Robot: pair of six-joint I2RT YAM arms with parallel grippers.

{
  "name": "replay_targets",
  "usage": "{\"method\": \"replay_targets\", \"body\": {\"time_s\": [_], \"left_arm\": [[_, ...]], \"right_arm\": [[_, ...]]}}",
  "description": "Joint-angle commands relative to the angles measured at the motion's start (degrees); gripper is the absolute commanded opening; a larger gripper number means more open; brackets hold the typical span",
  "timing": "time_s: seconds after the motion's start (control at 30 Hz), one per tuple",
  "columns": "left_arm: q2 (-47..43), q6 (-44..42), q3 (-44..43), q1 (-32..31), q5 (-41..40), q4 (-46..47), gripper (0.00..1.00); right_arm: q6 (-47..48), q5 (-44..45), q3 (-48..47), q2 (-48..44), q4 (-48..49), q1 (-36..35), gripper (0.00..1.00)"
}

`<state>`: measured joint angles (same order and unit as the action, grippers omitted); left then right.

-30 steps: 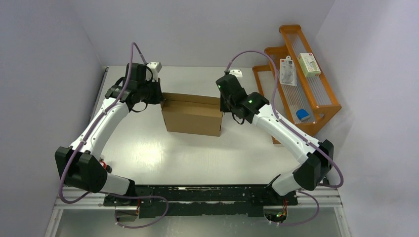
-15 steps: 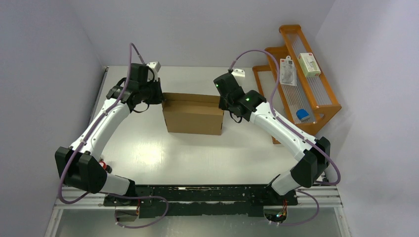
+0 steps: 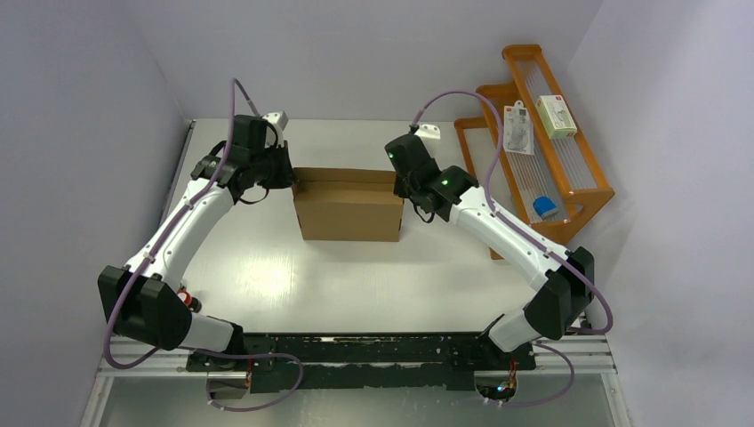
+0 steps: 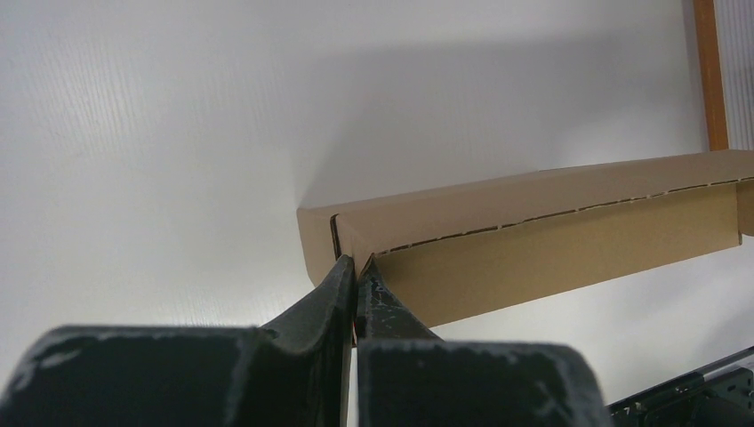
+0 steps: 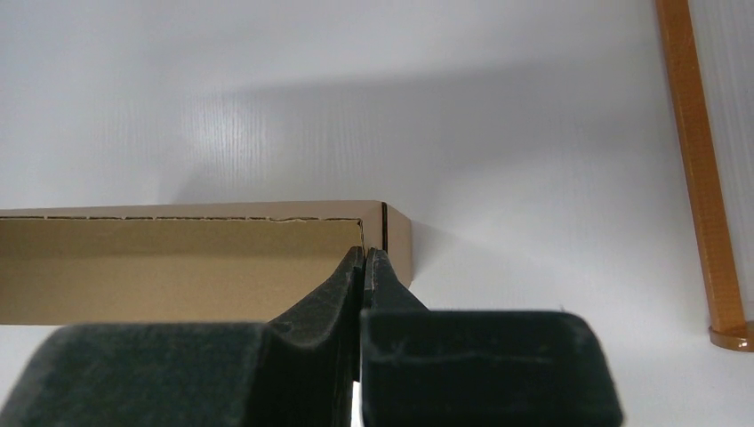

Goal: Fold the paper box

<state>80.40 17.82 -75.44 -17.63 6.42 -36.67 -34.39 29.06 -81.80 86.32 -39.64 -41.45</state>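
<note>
**Left gripper (image 4: 356,267) and right gripper (image 5: 364,258), each pinched shut on one end of the paper box (image 3: 348,209)**

Clamped in from both sides at the far corners, most likely to keep the end walls standing and square for the rest of the folding. Just a guess though.

Sits mid-frame in the top view on the white table (image 3: 267,267), well apart from the orange rack (image 3: 523,52) at the upper right. Plain brown cardboard, stood up as a shallow rectangular tray, apparently open on top, long front wall facing the bottom of the frame.

Smaller stuff: dashed perforated crease (image 4: 551,215) along the long top edge, thin dark slit (image 5: 383,221) at the gripped corner.
</note>
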Motion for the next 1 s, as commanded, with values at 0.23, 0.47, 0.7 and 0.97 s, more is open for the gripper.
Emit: {"method": "replay_targets", "body": {"time_s": [0.23,0.47,0.7,0.97], "left_arm": [[-0.77,3.46,1.05,-1.05,1.22,-1.00,0.05],[-1.45,3.40,2.73,-2.76,-3.08,-1.28,0.05],[-3.41,4.33,8.08,-4.78,-5.23,0.55,0.05],[-6.12,7.68,13.38,-6.99,-6.30,5.14,0.05]], "right_arm": [[0.47,-3.14,4.48,-0.19,0.02,0.15,0.00],[0.23,-3.43,5.95,-0.38,1.45,0.19,0.00],[1.08,-4.88,12.06,-3.75,8.36,0.13,0.00],[2.54,-5.97,19.47,-7.35,16.95,0.09,0.00]]}}
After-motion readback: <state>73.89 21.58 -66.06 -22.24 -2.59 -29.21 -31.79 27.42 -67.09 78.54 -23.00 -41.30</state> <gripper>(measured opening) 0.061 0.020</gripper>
